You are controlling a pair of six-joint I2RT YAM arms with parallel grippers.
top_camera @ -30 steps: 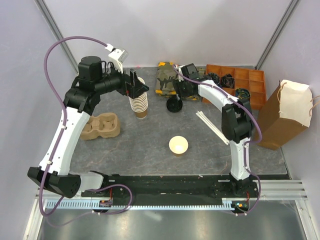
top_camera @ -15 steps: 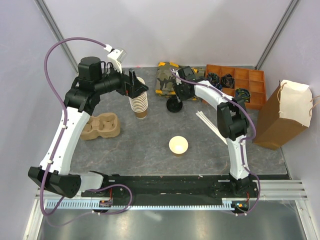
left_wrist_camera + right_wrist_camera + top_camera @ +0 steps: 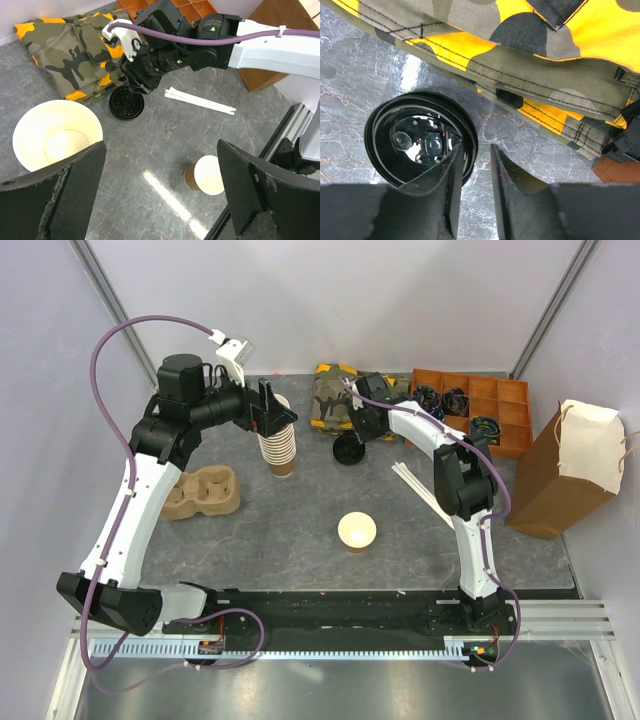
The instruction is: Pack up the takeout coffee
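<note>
Cup point(image 3: 357, 530): stands upright on the table point(image 3: 300, 540), near its middle and closest to the arm bases. Long axis vertical, mouth up, cream inside showing, uncovered. Sits well apart from both grippers. Same spot as 1.0 s ago.

Left of it and a little farther: pulp carrier point(image 3: 203, 492) with 2 wells, lying flat. Right of it: white straws point(image 3: 418, 490), slanting across the table between cup and bag point(image 3: 565, 475). Bag upright at the right edge.

Farther back, left: stack point(image 3: 281, 450) of paper cups, upright, mouths up. Just above it hangs the left gripper point(image 3: 277, 418), jaws spread wide, touching nothing. Same pose as 1.0 s ago.

Farther back, center: black lid point(image 3: 345, 453), flat on the table, just beside a folded camouflage cloth point(image 3: 330, 395). Down at its rim sits the right gripper point(image 3: 476, 147), fingers drawn close with a narrow gap. Rim's edge shows in that gap against 1 finger; cannot tell whether pinched or merely straddled. Since 1.0 s ago, right gripper came down a little nearer the lid; barely changed since 0.5 s ago. Lid itself hardly shifted.

Farthest back, right: orange tray point(image 3: 500, 415) of compartments, small dark items in some.
</note>
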